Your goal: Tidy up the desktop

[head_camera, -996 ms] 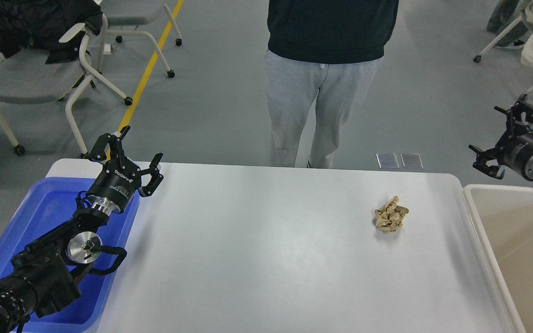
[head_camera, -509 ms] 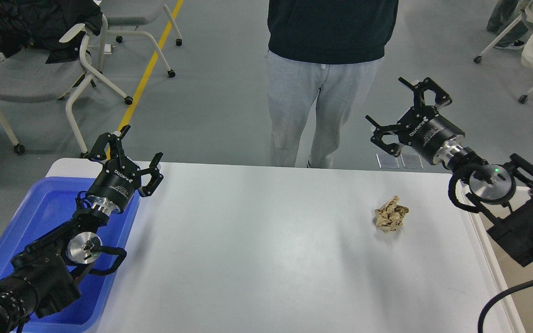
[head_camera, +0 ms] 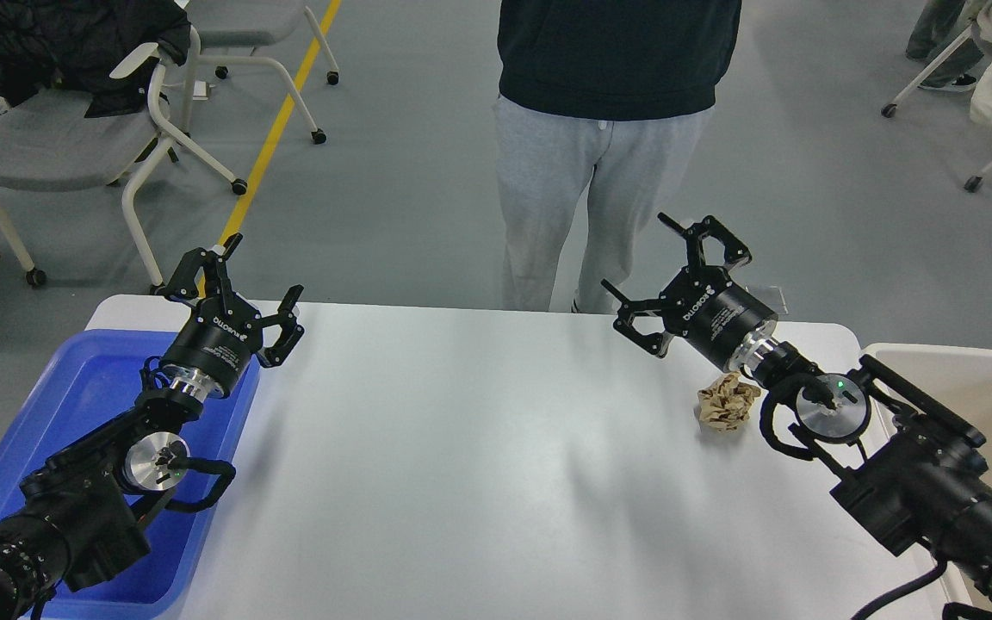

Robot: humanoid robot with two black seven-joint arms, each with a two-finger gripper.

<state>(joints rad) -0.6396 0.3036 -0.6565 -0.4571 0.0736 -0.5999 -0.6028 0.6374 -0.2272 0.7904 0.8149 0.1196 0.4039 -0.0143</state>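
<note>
The white desktop (head_camera: 479, 456) fills the middle of the head view. A crumpled brown paper ball (head_camera: 724, 405) lies on its right part. My right gripper (head_camera: 677, 280) is open and empty, held above the table's far edge, up and left of the ball; its wrist passes just over the ball's right side. My left gripper (head_camera: 242, 288) is open and empty above the far left corner of the desktop, over the edge of the blue tray (head_camera: 74, 405).
A beige bin (head_camera: 970, 379) stands off the right edge of the desktop. A person (head_camera: 608, 129) stands right behind the far edge. Wheeled chairs (head_camera: 74, 129) stand at the back left on the grey floor.
My right arm has swung in from the right, down and leftward, and its open gripper now hangs near the paper ball. The left arm and the ball have not moved.
</note>
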